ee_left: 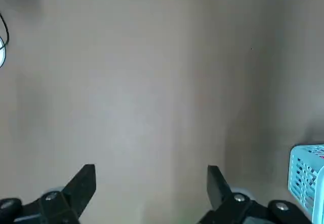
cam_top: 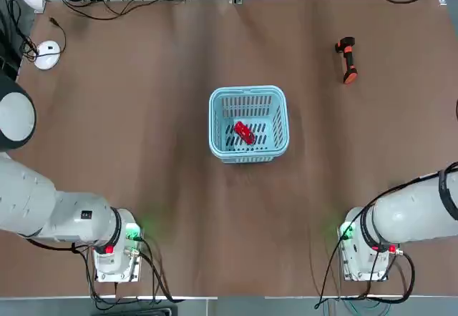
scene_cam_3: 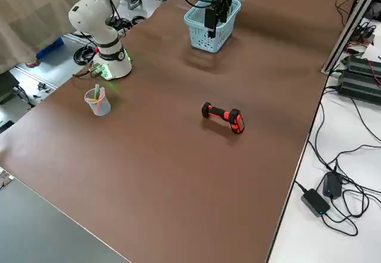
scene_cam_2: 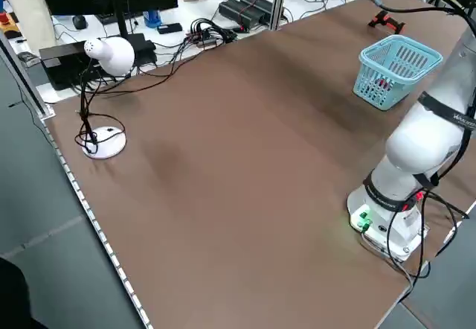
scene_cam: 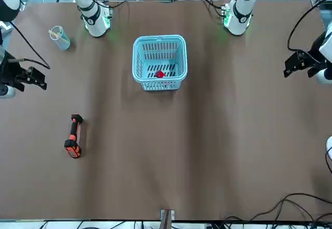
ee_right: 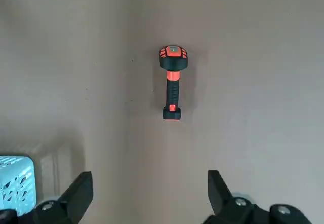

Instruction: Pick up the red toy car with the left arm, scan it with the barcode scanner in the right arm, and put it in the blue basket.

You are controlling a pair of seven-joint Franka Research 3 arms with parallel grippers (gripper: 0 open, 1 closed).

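The red toy car (cam_top: 244,132) lies inside the blue basket (cam_top: 248,91) in the middle of the table, and shows as a red spot through the lattice (scene_cam: 159,74). The barcode scanner (cam_top: 347,59) lies flat on the table at the far right, alone (ee_right: 172,82). My left gripper (ee_left: 151,183) hangs open over bare table at the left side, with the basket's corner (ee_left: 309,176) off to one side. My right gripper (ee_right: 149,188) is open above the table on the right, apart from the scanner and holding nothing. In the front view both grippers (scene_cam: 291,67) (scene_cam: 36,79) sit near the table's side edges.
A camera stand's round white base (cam_top: 47,53) lies at the far left corner. A clear cup with pens (scene_cam: 59,37) stands near the right arm's base (cam_top: 365,248). Cables and devices line the far edge beyond the table. The left arm's base (cam_top: 114,252) is at the near left.
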